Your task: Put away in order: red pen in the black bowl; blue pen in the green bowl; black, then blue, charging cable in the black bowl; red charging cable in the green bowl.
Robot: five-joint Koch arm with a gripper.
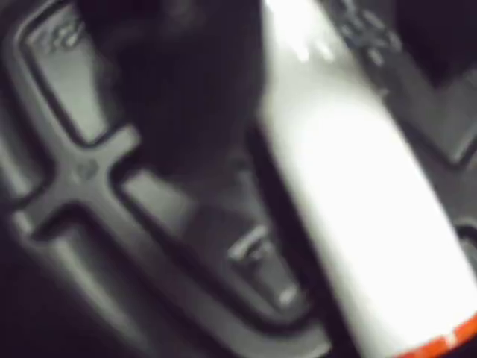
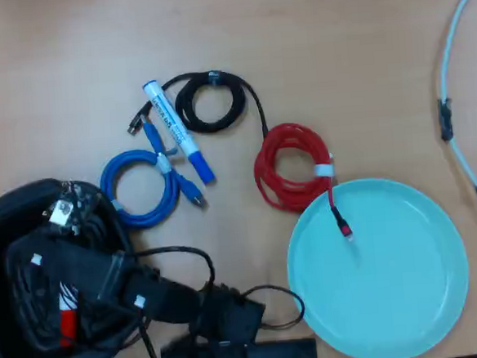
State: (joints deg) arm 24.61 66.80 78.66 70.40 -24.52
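Observation:
My gripper (image 2: 59,277) reaches down into the black bowl (image 2: 3,213) at the lower left of the overhead view. The red pen (image 2: 67,320) shows its red end inside that bowl, under the arm. In the wrist view its white barrel (image 1: 358,209) runs diagonally over the bowl's ribbed base (image 1: 82,168), beside a dark blurred jaw; whether the jaws hold it is unclear. The blue pen (image 2: 176,130), black cable (image 2: 210,101) and blue cable (image 2: 141,188) lie on the table. The red cable (image 2: 291,167) touches the green bowl (image 2: 411,298), with its plug inside the rim.
The arm's base (image 2: 234,351) and loose black wires (image 2: 178,257) sit at the bottom between the two bowls. A pale curved cable (image 2: 452,66) with dark clips runs along the right edge. Bare wooden tabletop fills the upper part.

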